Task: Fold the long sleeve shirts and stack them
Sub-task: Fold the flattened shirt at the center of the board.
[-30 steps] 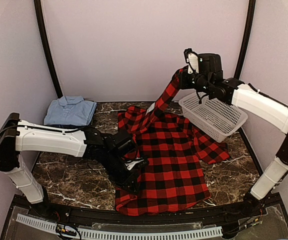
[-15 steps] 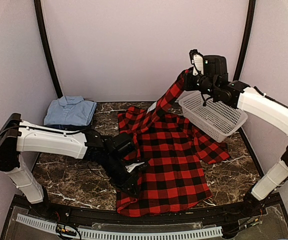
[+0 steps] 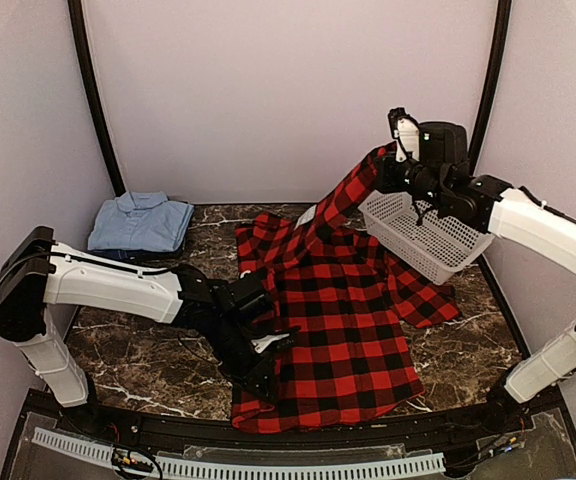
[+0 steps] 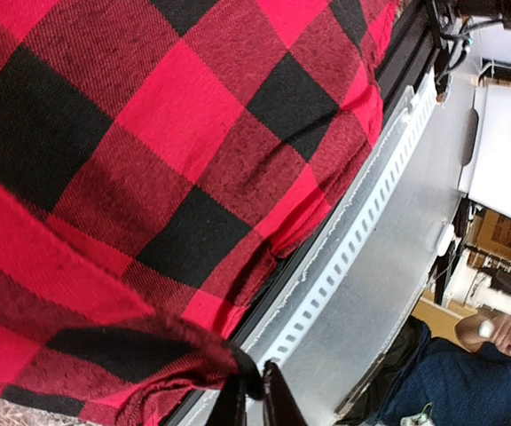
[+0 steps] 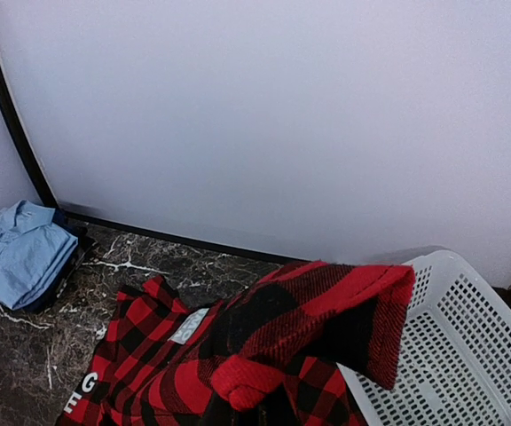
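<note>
The red-and-black check flannel shirt (image 3: 338, 310) lies spread on the marble table. My right gripper (image 3: 383, 170) is shut on its sleeve cuff (image 5: 326, 311) and holds it high above the white basket; the sleeve stretches taut down to the shirt. My left gripper (image 3: 268, 375) is low at the shirt's near left hem, slightly open at a fold of the flannel shirt (image 4: 149, 177) close to the table's front edge. A light blue shirt (image 3: 140, 221) lies folded at the back left on a darker blue one, also in the right wrist view (image 5: 16, 253).
A white plastic mesh basket (image 3: 438, 240) stands at the back right, under my right arm, partly on the flannel shirt. A slotted white rail (image 3: 268, 465) runs along the front edge. Black frame posts stand at both back corners.
My right gripper has moved right and slightly down with the sleeve, pulling it tauter. My left gripper has slid a little toward the front edge with the hem.
</note>
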Controlling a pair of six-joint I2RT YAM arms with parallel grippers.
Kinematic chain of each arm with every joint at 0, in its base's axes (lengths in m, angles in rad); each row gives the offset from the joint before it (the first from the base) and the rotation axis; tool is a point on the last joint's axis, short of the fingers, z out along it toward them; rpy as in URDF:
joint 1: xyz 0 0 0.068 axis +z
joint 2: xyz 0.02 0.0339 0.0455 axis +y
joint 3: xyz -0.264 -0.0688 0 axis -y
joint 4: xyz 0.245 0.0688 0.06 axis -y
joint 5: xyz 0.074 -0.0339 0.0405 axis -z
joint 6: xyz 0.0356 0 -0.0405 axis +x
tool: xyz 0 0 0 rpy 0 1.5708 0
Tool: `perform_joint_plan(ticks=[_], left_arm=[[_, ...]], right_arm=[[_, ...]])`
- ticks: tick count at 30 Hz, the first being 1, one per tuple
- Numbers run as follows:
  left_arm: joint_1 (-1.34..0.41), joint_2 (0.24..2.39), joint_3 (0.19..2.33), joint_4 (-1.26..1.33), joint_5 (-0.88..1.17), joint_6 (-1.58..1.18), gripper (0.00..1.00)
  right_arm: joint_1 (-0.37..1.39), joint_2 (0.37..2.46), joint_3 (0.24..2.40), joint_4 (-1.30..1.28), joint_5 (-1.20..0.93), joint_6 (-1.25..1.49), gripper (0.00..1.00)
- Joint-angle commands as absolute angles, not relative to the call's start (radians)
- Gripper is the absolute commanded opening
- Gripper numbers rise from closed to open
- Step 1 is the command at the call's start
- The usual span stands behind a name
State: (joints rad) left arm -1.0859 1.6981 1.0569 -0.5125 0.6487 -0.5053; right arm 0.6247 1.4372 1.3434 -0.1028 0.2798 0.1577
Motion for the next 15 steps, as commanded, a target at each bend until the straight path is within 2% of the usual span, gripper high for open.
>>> perform_joint_plan(ticks=[1, 3, 7, 11, 15], left_arm=[[-1.092, 1.691, 1.061, -0.528, 0.674, -0.471, 0.18], [-1.091, 1.672, 1.075, -0.538, 0.674, -0.464, 0.27], [-1.071, 1.623, 1.135, -0.557, 0.682, -0.447, 0.36], [-0.996, 1.592, 1.186, -0.557, 0.658, -0.461, 0.37], [-0.88, 1.591, 1.238, -0.551, 0.505, -0.501, 0.35]], right_arm=[[0.636, 1.38, 1.259, -0.05, 0.246, 0.175, 0.0], [0.642, 1.372, 1.227, -0.053, 0.219, 0.174, 0.0], [0.659, 1.364, 1.171, -0.046, 0.137, 0.164, 0.0], [0.692, 1.375, 1.145, -0.043, 0.061, 0.141, 0.0], [0.716, 1.384, 1.128, -0.035, 0.005, 0.136, 0.0]])
